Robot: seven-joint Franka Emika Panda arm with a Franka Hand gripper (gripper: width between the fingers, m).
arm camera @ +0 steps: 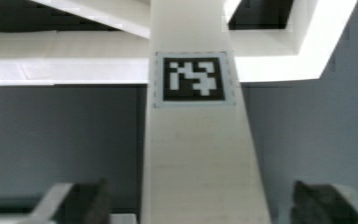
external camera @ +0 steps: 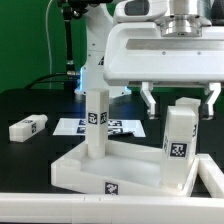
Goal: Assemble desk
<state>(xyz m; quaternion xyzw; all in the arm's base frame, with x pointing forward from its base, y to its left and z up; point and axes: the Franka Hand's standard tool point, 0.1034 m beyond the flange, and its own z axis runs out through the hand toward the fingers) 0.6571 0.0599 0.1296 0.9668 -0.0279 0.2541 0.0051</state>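
Observation:
The white desk top (external camera: 75,172), a rimmed tray, lies at the front of the table. Three square legs stand upright in it: one (external camera: 95,122) at the exterior view's left and two (external camera: 178,140) at its right, each with a black-and-white tag. A fourth leg (external camera: 30,127) lies loose on the table at the far left. My gripper (external camera: 179,100) straddles the top of one right leg. In the wrist view that leg (arm camera: 197,130) runs between the two dark fingers (arm camera: 80,200), with a gap on each side. The gripper (arm camera: 197,205) is open and holds nothing.
The marker board (external camera: 118,127) lies flat on the dark table behind the desk top. A white frame edge (external camera: 60,206) runs along the very front. The arm's large white body (external camera: 160,50) hangs over the right half of the scene.

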